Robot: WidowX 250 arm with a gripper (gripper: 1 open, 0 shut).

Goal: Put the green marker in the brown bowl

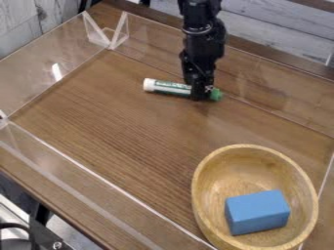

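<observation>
Evidently the near corner of the table (124, 146) belongs to the wooden bowl (200, 210), the broad, thick-rimmed, light tan one that is to receive the marker. Its open side faces up, so something let go from above should drop in with little aiming, and its width forgives a crooked release. A blue rectangular block (257, 211) sits inside, toward the bowl's near right part as the camera sees it; it takes up some of the floor there, so the bare wood on the far side looks the easier landing place, where the marker is less likely to catch on the block.

Farther off, well apart from the bowl, the green marker (163, 87) lies on its side on the table, its white barrel pointing left and its dark green cap to the right. Lying so, it offers its narrow thickness to a grip from above, though a nudge could roll it.

The black fingers (200, 90) are down at the cap end, overlapping it in this view. I cannot tell whether they are apart or together, nor whether they have clamped the marker or merely touch it. A hold so near one end would probably let the barrel droop or swing when lifted; one closer to the middle would balance better.
</observation>
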